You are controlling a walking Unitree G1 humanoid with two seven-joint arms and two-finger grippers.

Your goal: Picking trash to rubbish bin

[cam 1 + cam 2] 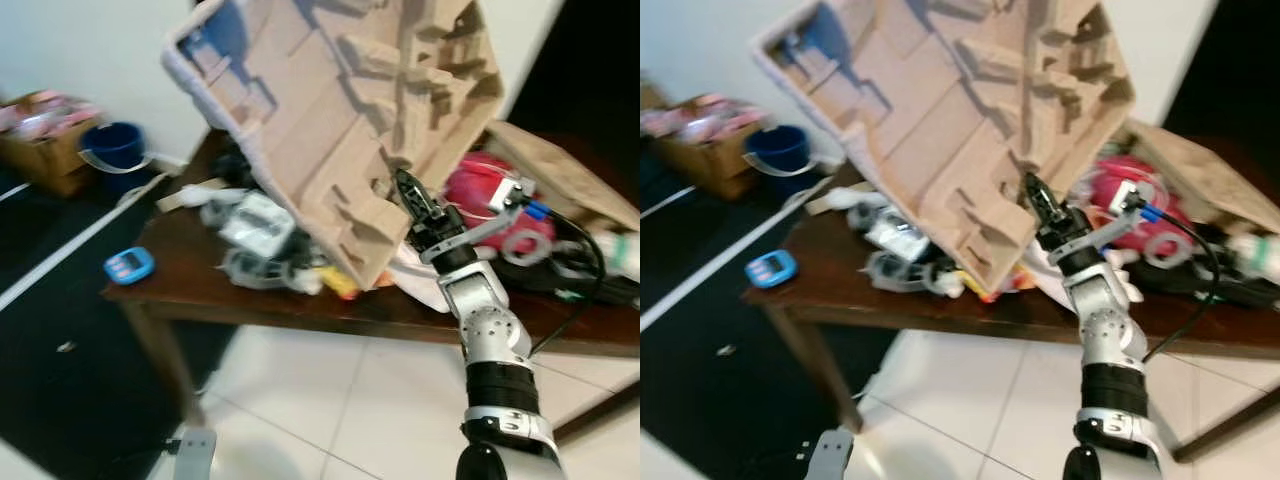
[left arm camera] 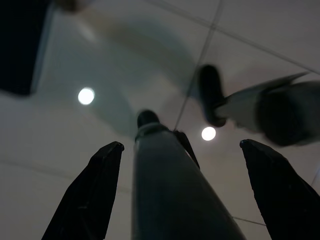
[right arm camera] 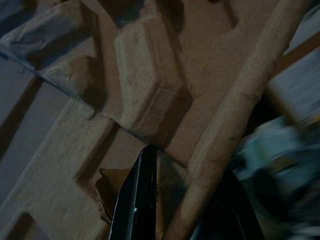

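Left eye view: the right tool (image 1: 405,185) is gripping the lower rim of a big moulded brown pulp packaging tray (image 1: 340,120), holding it tilted up above the dark wooden table (image 1: 190,285).

Right wrist view is showing one black finger (image 3: 140,195) lying against the tray's inner face beside the rim, so the pinch is looking thin and close to one corner; my worry is that such a wide, light tray could be swinging, twisting out of the fingers, or sweeping the clutter beneath it, a yellow scrap (image 1: 340,283) and grey-white wrappers (image 1: 255,225), off the table edge. Left tool (image 2: 187,190) is hanging released over the pale tiled floor (image 2: 60,150). No writing is readable; blur is hiding any labels.
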